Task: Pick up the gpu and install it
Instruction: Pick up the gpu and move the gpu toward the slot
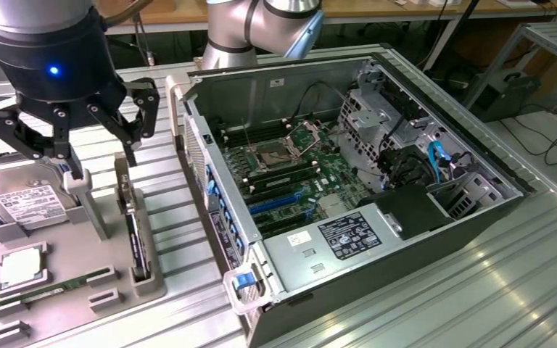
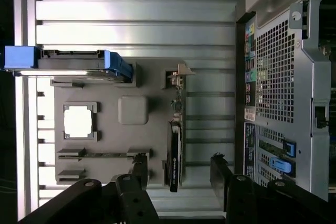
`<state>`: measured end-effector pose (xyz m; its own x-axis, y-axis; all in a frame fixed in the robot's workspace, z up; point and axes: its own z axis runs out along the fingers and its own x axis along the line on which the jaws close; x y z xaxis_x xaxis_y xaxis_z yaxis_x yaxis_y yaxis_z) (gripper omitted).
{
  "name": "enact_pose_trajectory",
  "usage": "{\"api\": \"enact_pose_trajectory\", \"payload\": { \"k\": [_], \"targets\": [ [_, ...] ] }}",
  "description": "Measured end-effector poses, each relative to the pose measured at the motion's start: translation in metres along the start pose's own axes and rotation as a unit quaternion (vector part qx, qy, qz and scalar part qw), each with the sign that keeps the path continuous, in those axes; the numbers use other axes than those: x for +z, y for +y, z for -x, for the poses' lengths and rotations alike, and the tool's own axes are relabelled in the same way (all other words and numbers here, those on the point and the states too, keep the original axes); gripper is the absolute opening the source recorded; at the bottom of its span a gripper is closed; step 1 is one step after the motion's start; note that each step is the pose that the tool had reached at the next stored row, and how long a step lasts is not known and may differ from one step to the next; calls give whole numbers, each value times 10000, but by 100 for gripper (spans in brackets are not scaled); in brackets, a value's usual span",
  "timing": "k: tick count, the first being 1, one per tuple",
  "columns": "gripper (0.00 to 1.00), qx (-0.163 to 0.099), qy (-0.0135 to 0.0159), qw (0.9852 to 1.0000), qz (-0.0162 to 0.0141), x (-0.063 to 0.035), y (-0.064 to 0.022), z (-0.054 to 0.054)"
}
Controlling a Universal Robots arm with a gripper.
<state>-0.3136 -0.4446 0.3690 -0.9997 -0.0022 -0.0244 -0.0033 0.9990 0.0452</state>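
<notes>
Above the gpu [image 1: 135, 239], standing on edge in the grey tray [image 1: 75, 268], the air is clear. The gripper [image 1: 99, 165], fingers spread, has a gap on each side of the card: toward the upright grey post [image 1: 82, 199] and hard drive [image 1: 17, 196] on one side, and toward the bare slatted table [image 1: 183, 239] on the other. The computer case [image 1: 211, 174] stands just beside the tray, its rear wall barring a level path inside, and though it is open from above, its blue slots [image 1: 278, 206] lie hemmed between that wall, a labelled silver box [image 1: 341, 235] and a black cover [image 1: 409, 210].
</notes>
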Motion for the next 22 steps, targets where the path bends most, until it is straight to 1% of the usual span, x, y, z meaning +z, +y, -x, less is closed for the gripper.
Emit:
{"api": "enact_pose_trajectory", "payload": {
  "k": [3,10,12,13,19,22],
  "targets": [
    [60,-1,5,10000,0,55,-3,10],
    [60,0,5,10000,1,185,-10,27],
    [61,0,9,10000,0,223,-12,32],
    [67,0,14,10000,1,250,-13,36],
    [67,-22,32,10000,1,361,-24,38],
    [67,-32,32,10000,2,416,-29,36]
  ]
}}
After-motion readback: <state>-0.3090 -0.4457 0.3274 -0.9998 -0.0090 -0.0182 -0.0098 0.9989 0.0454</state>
